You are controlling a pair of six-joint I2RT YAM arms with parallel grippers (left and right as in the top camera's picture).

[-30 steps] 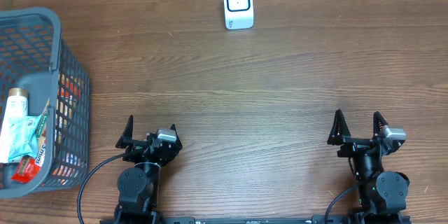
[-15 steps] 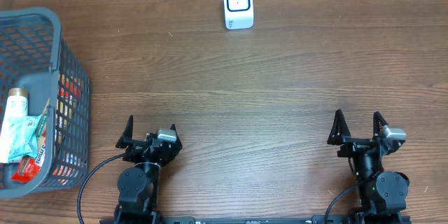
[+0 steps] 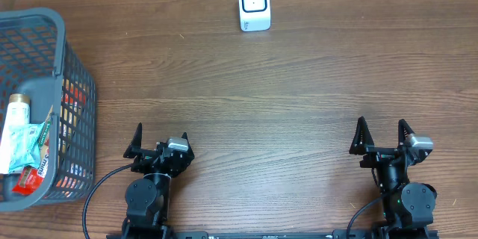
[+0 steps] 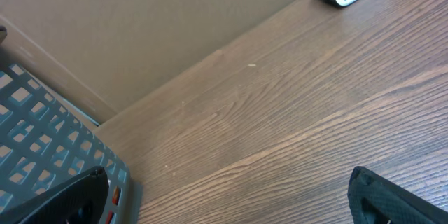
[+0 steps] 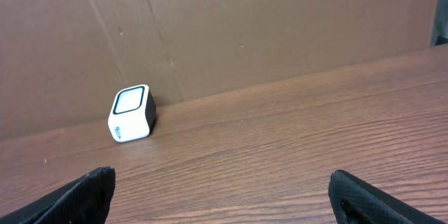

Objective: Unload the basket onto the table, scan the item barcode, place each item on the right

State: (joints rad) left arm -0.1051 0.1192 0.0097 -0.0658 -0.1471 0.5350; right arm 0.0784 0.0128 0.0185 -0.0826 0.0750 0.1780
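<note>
The barcode scanner (image 3: 254, 5), a small white box with a dark-rimmed window on its face, stands at the far edge of the wooden table (image 3: 284, 82), near the middle and close to the brown cardboard wall (image 5: 280, 21) behind it. The right wrist view shows it upright, off to the left and well ahead of that arm.

The items to scan lie in the grey plastic basket (image 3: 46, 19) at the left edge of the table. Inside it, at the near end, are a pale bottle with a tan cap (image 3: 18, 104), a white and green packet (image 3: 21, 143) just beside it, and a red packet (image 3: 26, 181) nearest the front. More coloured packaging shows through the mesh wall, too small to name. No barcode can be made out on any of them.

The left gripper (image 3: 161, 138) sits at the near edge, right of the basket and apart from it. Its fingers (image 4: 70, 199) are spread wide with only bare table between them. The right gripper (image 3: 382, 131) sits at the near right, well apart from both basket and scanner. Its jaws are likewise fully spread and hold nothing. Neither gripper touches any item.
</note>
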